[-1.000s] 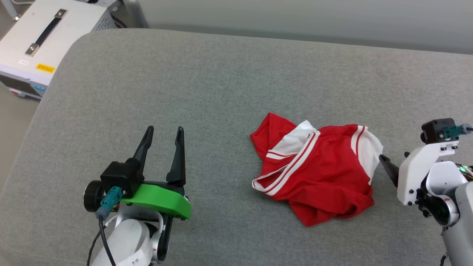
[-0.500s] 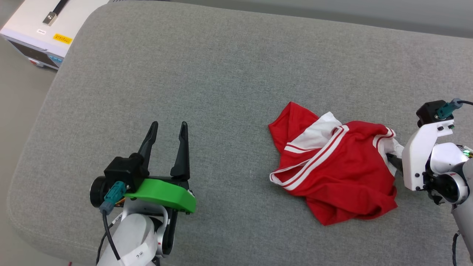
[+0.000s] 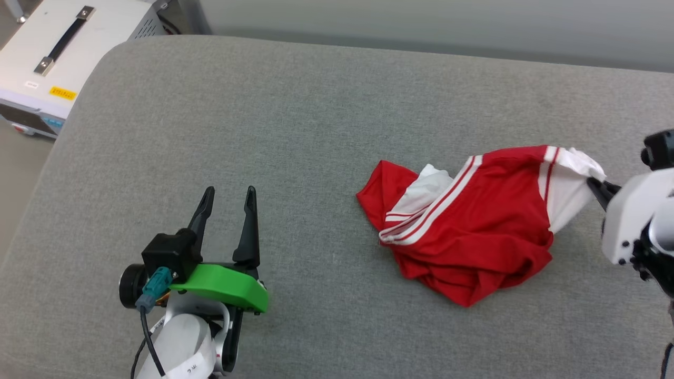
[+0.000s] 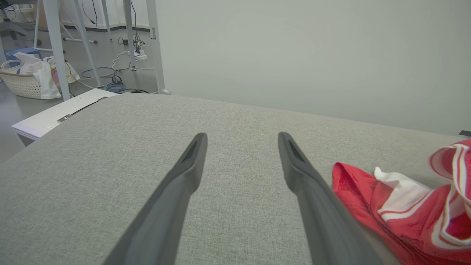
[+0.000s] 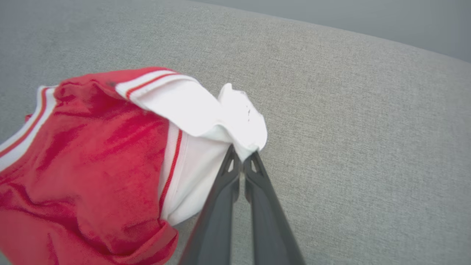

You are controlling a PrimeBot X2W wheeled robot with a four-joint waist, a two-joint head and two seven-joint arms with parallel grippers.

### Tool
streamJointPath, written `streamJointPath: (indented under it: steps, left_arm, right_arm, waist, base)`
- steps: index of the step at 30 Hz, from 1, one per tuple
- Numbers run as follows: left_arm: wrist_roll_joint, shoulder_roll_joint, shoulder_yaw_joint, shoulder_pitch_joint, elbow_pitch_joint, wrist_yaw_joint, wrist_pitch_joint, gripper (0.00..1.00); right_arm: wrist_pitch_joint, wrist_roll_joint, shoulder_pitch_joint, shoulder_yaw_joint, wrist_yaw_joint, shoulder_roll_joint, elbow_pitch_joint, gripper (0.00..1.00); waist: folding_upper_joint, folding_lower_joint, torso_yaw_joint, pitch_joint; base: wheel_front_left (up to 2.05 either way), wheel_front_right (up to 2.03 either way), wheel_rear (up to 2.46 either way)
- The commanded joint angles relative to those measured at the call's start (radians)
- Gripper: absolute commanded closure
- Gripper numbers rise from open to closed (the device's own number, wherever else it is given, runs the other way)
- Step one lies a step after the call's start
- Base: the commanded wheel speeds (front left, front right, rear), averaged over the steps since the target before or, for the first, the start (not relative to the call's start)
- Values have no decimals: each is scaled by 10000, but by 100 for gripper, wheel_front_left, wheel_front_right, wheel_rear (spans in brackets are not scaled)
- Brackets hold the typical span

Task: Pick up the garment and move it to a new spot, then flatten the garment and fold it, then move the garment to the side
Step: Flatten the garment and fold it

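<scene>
Two dark fingers of the right gripper are squeezed tight together on the edge of a white sleeve. The sleeve is part of a red jersey shirt with white short sleeves and red-and-white stripes on the edges. In the right wrist view the right gripper pinches a bunch of that white cloth at its tips, and the shirt hangs to one side of it. The pinched sleeve is pulled up off the big soft grey cushion. The rest of the shirt lies in a crumpled heap on the right part of the cushion.

The left gripper has its fingers wide apart and holds nothing. It is over bare cushion, well apart from the shirt. A white metal box with a black handle sits just past the far left corner of the cushion.
</scene>
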Motion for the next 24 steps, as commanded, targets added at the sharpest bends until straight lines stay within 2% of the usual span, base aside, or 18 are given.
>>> streamJointPath:
  steps: [1, 5, 8, 12, 16, 17, 18, 19, 24]
  left_arm:
    - [102, 47, 48, 117, 34, -49, -57, 0]
    - [106, 99, 62, 271, 94, -67, -57, 0]
    - [84, 146, 59, 367, 132, -69, -49, 0]
    - [12, 190, 46, 441, 234, -76, 30, 0]
    - [-46, 247, 52, 555, 307, -41, 118, 0]
    - [-59, 263, 57, 588, 318, -23, 140, 0]
    - [-73, 277, 61, 619, 327, -14, 157, 0]
    - [-87, 291, 60, 659, 335, -5, 176, 0]
    - [-130, 331, 4, 865, 339, 29, 277, 0]
  right_arm:
    - [0, -251, 585, -354, -6, 85, -317, 100]
    - [342, -801, 2409, -1513, -6, 712, -1509, 100]
    - [741, -1092, 4000, -2055, -6, 1520, -2175, 100]
    - [1073, -1261, 5717, -2075, -6, 2559, -2279, 100]
    - [977, -970, 6542, -1676, -6, 3139, -1618, 100]
    - [799, -863, 6586, -1622, -6, 3230, -1487, 89]
    - [628, -748, 6584, -1613, -6, 3290, -1391, 49]
    - [413, -768, 6566, -1580, -6, 3330, -1301, 0]
    - [-893, -847, 6257, -1731, -6, 3413, -1407, 0]
  waist:
    - [0, -1, -363, -376]
    - [0, -1, -511, -570]
    - [0, -1, -585, -663]
    - [0, -1, -628, -777]
    - [0, -1, -722, -878]
    - [0, -1, -759, -903]
    - [0, -1, -790, -934]
    - [0, -1, -822, -975]
    - [0, -1, -926, -1195]
  base:
    - [0, 0, 0]
    - [0, 0, 0]
    - [0, 0, 0]
    - [0, 0, 0]
    - [0, 0, 0]
    - [0, 0, 0]
    - [0, 0, 0]
    - [0, 0, 0]
    - [0, 0, 0]
